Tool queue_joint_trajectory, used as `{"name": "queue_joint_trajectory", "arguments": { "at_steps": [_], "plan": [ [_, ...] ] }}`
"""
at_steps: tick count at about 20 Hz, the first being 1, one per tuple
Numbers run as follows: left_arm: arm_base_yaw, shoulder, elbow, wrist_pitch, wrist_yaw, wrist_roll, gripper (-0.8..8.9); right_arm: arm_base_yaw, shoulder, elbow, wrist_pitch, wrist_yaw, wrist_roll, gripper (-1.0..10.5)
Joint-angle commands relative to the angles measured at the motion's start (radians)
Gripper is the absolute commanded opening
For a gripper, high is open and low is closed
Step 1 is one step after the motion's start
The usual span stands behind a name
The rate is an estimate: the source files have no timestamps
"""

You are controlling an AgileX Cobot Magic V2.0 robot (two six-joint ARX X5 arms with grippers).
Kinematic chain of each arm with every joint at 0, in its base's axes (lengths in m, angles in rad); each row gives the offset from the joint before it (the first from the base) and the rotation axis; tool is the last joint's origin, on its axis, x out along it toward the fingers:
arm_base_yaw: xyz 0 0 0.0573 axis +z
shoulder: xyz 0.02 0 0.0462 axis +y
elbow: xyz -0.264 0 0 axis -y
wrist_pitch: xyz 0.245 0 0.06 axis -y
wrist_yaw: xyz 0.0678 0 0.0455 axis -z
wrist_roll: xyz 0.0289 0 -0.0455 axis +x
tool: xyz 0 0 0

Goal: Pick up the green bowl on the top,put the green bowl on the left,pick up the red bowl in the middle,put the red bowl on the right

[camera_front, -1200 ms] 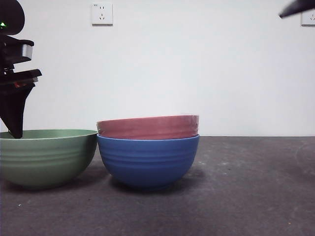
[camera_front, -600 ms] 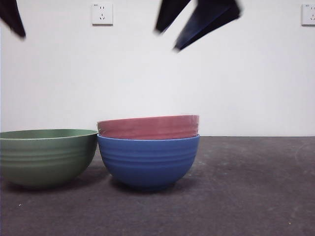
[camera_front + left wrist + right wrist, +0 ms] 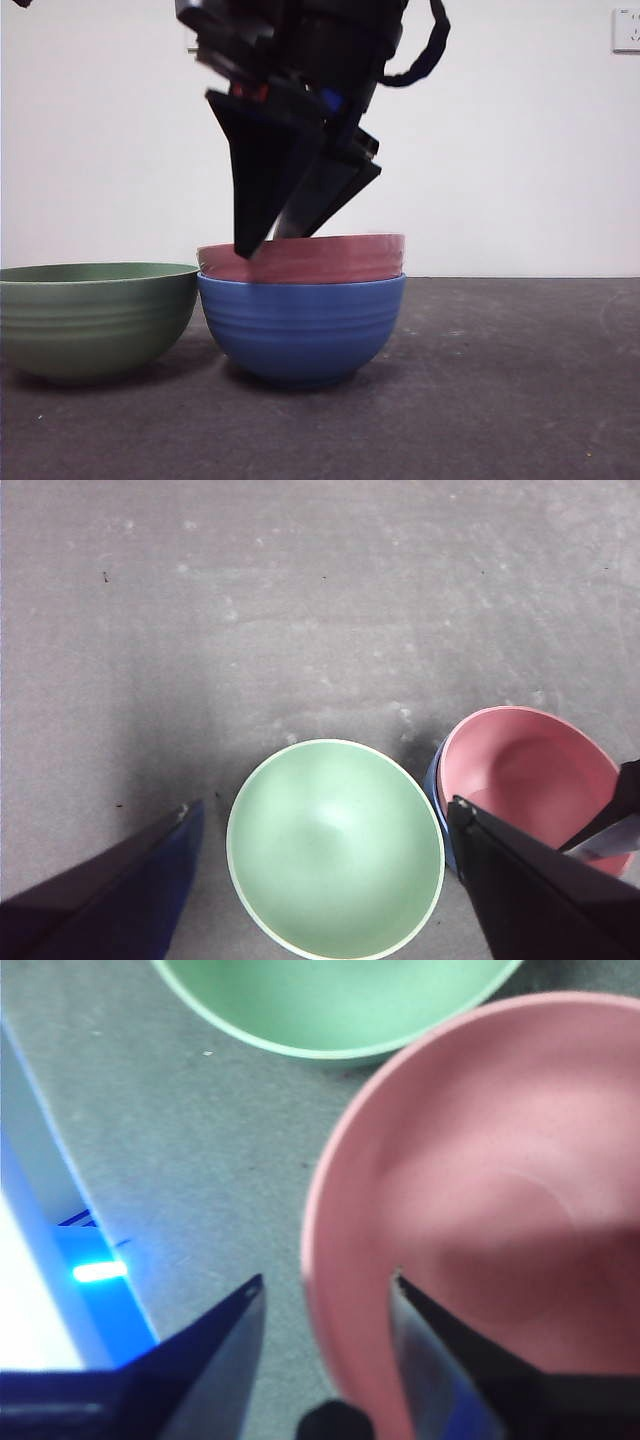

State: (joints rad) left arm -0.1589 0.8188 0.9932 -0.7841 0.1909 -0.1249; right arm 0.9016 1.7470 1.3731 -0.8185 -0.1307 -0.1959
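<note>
The green bowl (image 3: pixel 95 315) stands upright on the table at the left, empty; it also shows in the left wrist view (image 3: pixel 335 845) and the right wrist view (image 3: pixel 340 1000). The red bowl (image 3: pixel 330 258) sits nested in a blue bowl (image 3: pixel 300 325) in the middle, touching the green bowl's side. My right gripper (image 3: pixel 268 240) is open and low over the red bowl (image 3: pixel 500 1190), its jaws straddling the rim on the side nearest the front camera. My left gripper (image 3: pixel 322 805) is open and empty, high above the green bowl.
The dark table (image 3: pixel 520 380) stretches bare to the right of the stacked bowls. A white wall with a socket (image 3: pixel 626 30) stands behind. The left arm shows only as a black tip (image 3: pixel 20 3) at the top left corner.
The right gripper has come down from the top of the picture to the red bowl's rim. The left gripper has risen off the green bowl and left the front view.
</note>
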Motion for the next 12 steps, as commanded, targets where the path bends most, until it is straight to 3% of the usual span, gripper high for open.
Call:
{"name": "queue_joint_trajectory", "arguments": {
  "at_steps": [1,3,5,12],
  "plan": [
    [0.001,-0.001,-0.003,-0.004,0.000,-0.006,4.09,0.001,0.023,0.004,0.004,0.000,-0.016,1.2],
    [0.001,-0.001,-0.003,-0.010,0.000,-0.005,4.09,0.002,0.024,0.004,0.011,0.000,-0.016,0.9],
    [0.001,-0.001,-0.003,-0.018,-0.002,-0.003,4.09,0.003,0.024,0.004,0.014,0.001,-0.015,-0.2],
    [0.001,-0.001,-0.003,-0.021,-0.004,-0.002,4.09,0.008,0.019,0.005,0.037,0.044,-0.015,-0.2]
  ]
}}
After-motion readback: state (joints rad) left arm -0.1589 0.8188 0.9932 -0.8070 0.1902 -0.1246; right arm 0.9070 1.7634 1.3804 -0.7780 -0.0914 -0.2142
